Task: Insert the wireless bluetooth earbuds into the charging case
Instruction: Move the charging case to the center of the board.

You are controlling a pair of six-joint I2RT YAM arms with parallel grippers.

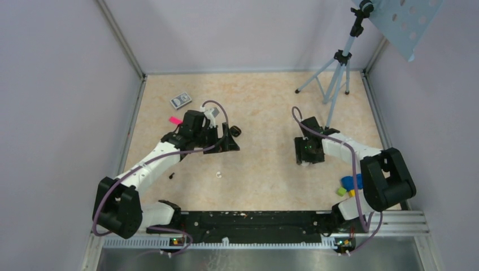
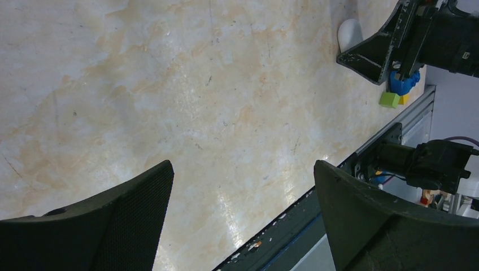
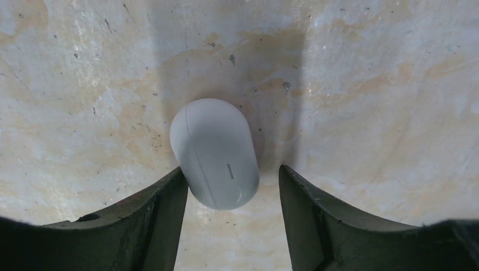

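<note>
Right claw (image 3: 233, 169): jaws drawn part-way in, straddling a white pill-shaped object (image 3: 214, 152) that lies flat on the tabletop (image 3: 85, 68). The finger on the left of the wrist view touches the object's side. A sliver of tabletop shows between the object and the other finger. So it is bracketed, not clamped, and not lifted.

Left claw (image 2: 243, 169): jaws at full spread, nothing between them, only bare tabletop beneath.

Task items, top view:
- The charging case (image 1: 236, 131), white and pill-shaped, sits on the tabletop between the right claw's fingers. Lid down, as the wrist view shows.
- One earbud (image 1: 218, 174), a tiny white bit, lies alone nearer the arm bases, well apart from the case and from both claws.
- Second earbud: not found in any view.

Judgement: the spread left claw away from the case reads as waiting. The right claw is set on the charging case, perhaps to grasp it. No earbud looks seated, so the task seems barely begun.
</note>
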